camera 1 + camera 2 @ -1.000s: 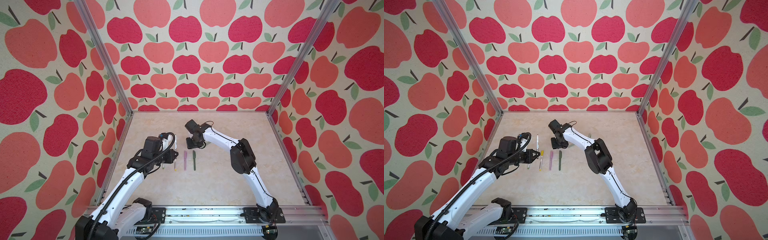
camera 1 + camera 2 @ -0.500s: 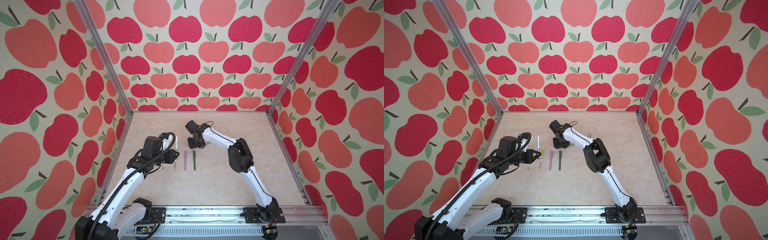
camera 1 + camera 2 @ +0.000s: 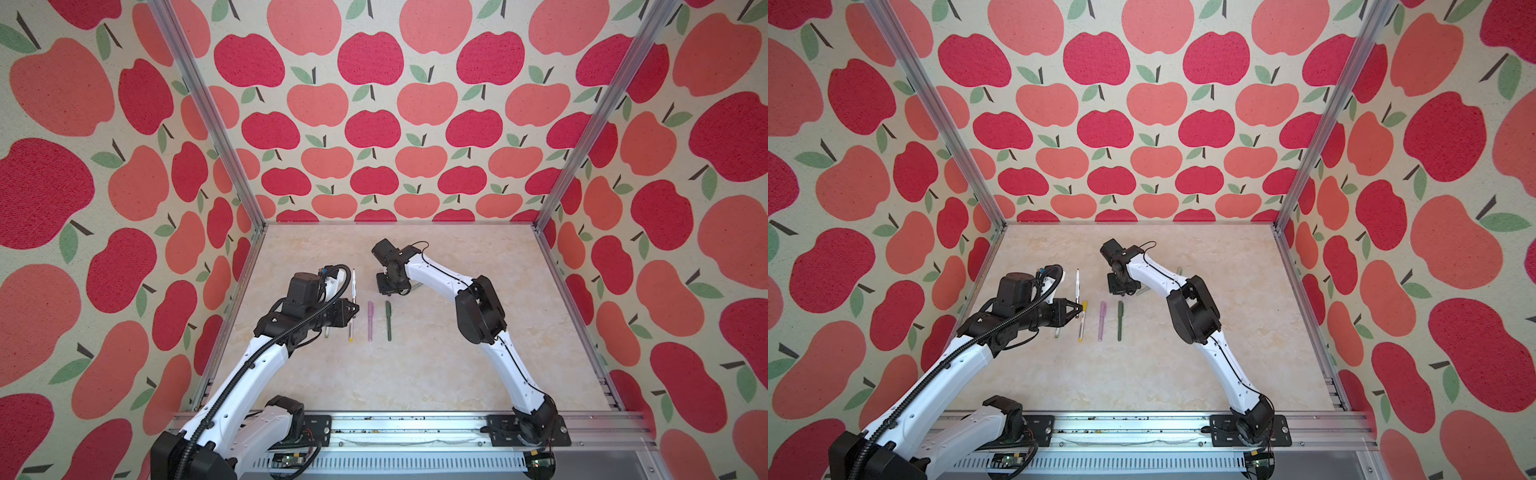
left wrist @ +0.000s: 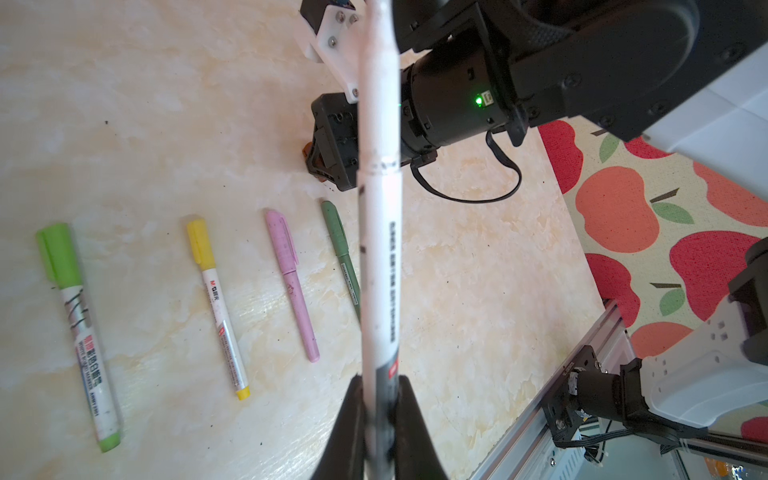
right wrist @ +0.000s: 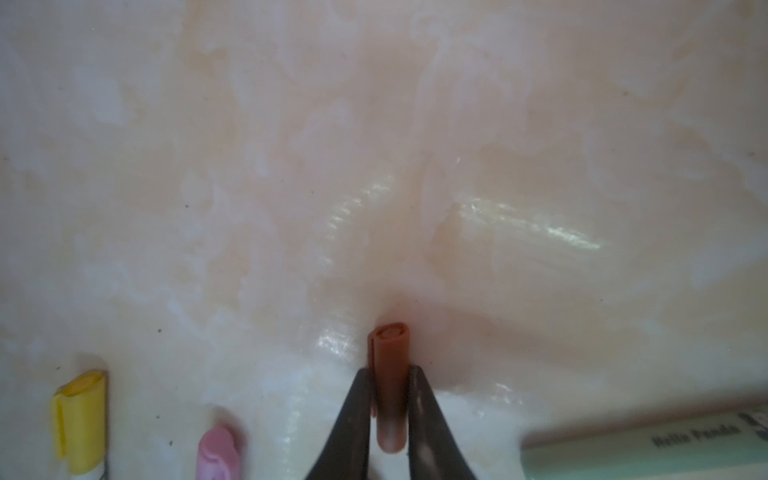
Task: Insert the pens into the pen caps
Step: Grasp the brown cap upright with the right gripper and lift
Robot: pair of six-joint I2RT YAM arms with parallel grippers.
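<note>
While left tool (image 4: 379, 380) is pinching white pen (image 4: 378, 249) and right tool (image 5: 389, 372) brown cap (image 5: 389, 347) near dark green pen (image 4: 338, 245), round cap is risking pivoting between thin tips, spoiling alignment.

On your table (image 3: 436, 365), four capped pens lie side by side in a row, caps toward the back wall (image 3: 374, 124). From the left they are the first marker (image 4: 79, 332), the second marker (image 4: 220, 316), the third pen (image 4: 293, 286) and the fourth pen (image 4: 340, 253). Your left gripper (image 3: 1077, 309) hangs over the row's left part, clamping the held pen (image 3: 1077, 284) near one end. Behind the row's right end, your right gripper (image 5: 390, 374) is down at the table with the loose cap (image 5: 388, 353) between its fingers. A further pen (image 5: 644, 442) lies just beside it.
</note>
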